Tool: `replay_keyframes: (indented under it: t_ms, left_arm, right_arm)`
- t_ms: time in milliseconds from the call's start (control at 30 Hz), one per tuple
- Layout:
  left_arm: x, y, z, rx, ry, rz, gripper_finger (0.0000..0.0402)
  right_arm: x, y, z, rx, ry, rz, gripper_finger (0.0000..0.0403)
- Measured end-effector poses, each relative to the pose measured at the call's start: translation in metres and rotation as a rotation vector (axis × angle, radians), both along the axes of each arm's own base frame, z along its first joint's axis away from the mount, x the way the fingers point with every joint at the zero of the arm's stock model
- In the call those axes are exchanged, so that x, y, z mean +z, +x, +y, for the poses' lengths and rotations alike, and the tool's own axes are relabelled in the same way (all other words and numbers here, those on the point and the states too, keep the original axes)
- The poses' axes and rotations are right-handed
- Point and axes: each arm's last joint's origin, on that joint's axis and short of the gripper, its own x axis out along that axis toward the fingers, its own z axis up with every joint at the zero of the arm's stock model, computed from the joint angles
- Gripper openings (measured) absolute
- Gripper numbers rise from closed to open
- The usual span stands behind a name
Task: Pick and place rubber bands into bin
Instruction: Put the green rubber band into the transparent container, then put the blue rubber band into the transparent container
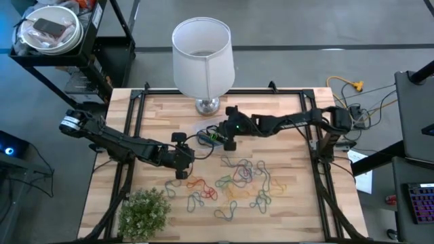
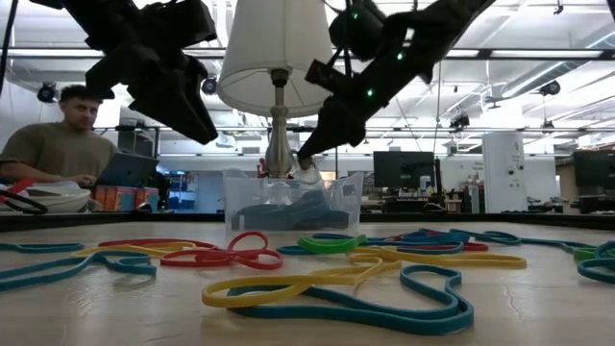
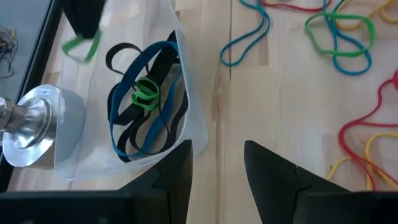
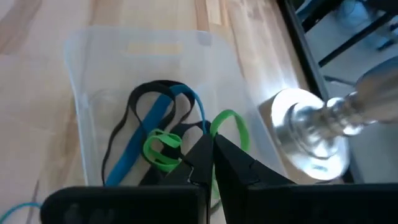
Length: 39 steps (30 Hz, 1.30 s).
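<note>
Clear plastic marks the bin [image 4: 93, 74], which sits on the wooden surface [image 1: 298, 203] just at six o'clock of the lamp base [image 1: 207, 106] in the high view, with black, blue and green rubber bands already lying in it. We see the right claw [image 4: 210, 163] hanging right over the bin, fingers pressed together on a green band [image 4: 227, 124] that loops up from between the tips — its other end hangs down into the tub. The left claw [image 3: 216, 168] waits beside the bin at about eight o'clock of it, fingers apart and holding nothing. Most of the rubber bands [image 1: 237, 186] lie scattered loose on the surface at five o'clock of the bin, a tangle of red, yellow, blue, green and orange loops. We also note the white lamp shade [image 1: 202, 54] at twelve o'clock, a small green plant [image 1: 144, 213] at the seven o'clock corner, and — beyond the surface in the low view — a person [image 2: 58, 144] at a laptop.
</note>
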Motion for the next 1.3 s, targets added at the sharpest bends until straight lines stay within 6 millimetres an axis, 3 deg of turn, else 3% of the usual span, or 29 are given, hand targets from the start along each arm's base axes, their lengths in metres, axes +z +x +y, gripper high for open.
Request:
replay_keyframes:
  t_ms: [233,600,833,1300]
  left_arm:
    - [0.000,0.000,0.000,0.013,-0.012,-0.003,0.0130]
    - [-0.001,0.000,0.000,0.010,-0.018,-0.002,0.0130]
    - [-0.008,-0.003,-0.002,-0.051,-0.090,0.037,0.0130]
    - [-0.016,-0.008,-0.009,-0.213,-0.298,0.186,0.0130]
  right_arm:
    - [-0.004,0.000,-0.016,-0.029,0.128,-0.028,0.0024]
    - [-0.004,-0.001,-0.012,0.030,0.124,-0.007,0.0130]
    - [0.006,-0.012,0.019,0.147,0.090,0.097,0.0152]
    - [0.038,-0.050,0.103,0.329,0.182,0.197,0.0136]
